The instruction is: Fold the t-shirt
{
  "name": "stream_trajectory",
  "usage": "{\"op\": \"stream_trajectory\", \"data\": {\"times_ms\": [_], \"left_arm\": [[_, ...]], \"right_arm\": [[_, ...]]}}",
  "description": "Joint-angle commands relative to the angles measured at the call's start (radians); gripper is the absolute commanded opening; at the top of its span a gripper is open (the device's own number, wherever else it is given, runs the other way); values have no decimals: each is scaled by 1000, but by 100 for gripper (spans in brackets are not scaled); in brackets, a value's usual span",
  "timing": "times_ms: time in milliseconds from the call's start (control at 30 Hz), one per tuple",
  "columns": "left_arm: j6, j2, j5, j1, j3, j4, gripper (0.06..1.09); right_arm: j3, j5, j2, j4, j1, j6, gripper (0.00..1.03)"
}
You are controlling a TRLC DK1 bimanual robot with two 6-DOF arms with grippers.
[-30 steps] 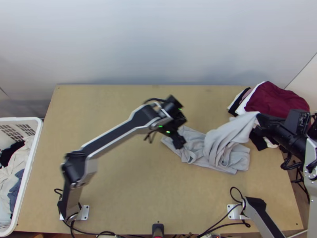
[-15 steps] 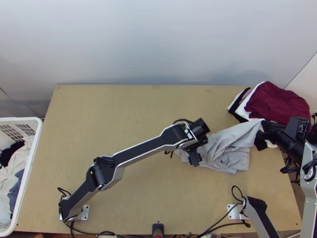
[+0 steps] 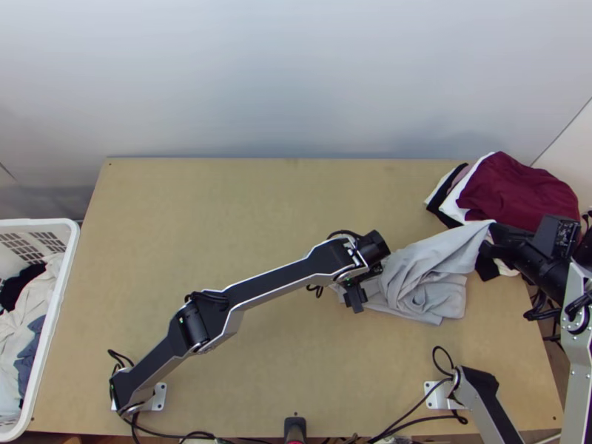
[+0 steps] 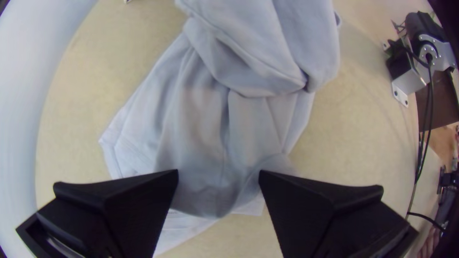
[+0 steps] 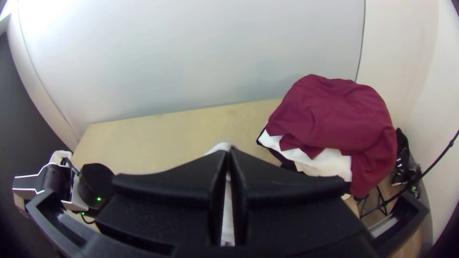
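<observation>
The light grey t-shirt lies bunched on the table's right half, one end raised toward the right gripper in the top view. My left gripper is over the shirt's left end. In the left wrist view that gripper stands open, with folds of the grey cloth showing beyond and between its fingers. In the right wrist view the right gripper is closed on the shirt, a pale strip of cloth visible at its fingers.
A pile of clothes with a dark red piece on top lies at the table's back right corner. A white basket holding clothes stands at the left edge. Bare tabletop stretches across the left and middle.
The left gripper has moved right and toward the near edge, over the shirt's left part. The right gripper has shifted slightly toward the near edge and right, with the raised cloth following.
</observation>
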Motion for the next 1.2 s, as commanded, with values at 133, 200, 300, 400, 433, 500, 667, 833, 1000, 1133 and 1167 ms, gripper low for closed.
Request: {"op": "stream_trajectory", "data": {"times_ms": [133, 200, 300, 400, 433, 500, 667, 833, 1000, 1133, 1167], "left_arm": [[22, -38, 4, 17, -107, 3, 83], [25, -40, 4, 20, -115, 14, 70], [25, -40, 4, 23, -118, 57, 34], [30, -32, 4, 23, -115, 74, 24], [25, -32, 4, 23, -115, 77, 20], [-18, -41, 78, 40, -101, 72, 13], [-78, -96, 337, 126, -95, 34, 9], [-102, -204, 421, 227, -110, 14, 9], [-89, -362, 458, 335, -166, 12, 9], [-66, -489, 463, 459, -186, 12, 9], [-64, -517, 477, 505, -184, 15, 9]], "right_arm": [[-1, -1, 2, 3, 1, -1, 3], [-1, -2, 2, 6, 1, -1, 3], [4, -1, 4, 9, 1, -1, 3], [7, -1, 5, 9, -1, -2, 3], [7, -1, 5, 9, -1, -4, 3], [5, -1, 5, 9, -1, -9, 3], [7, -2, 2, 7, 1, -5, 3], [28, -2, 8, 1, 42, 15, 3], [79, -2, 53, -16, 151, 34, 3], [139, 1, 116, 17, 243, 61, 3], [163, 1, 147, 35, 257, 76, 3]]}}
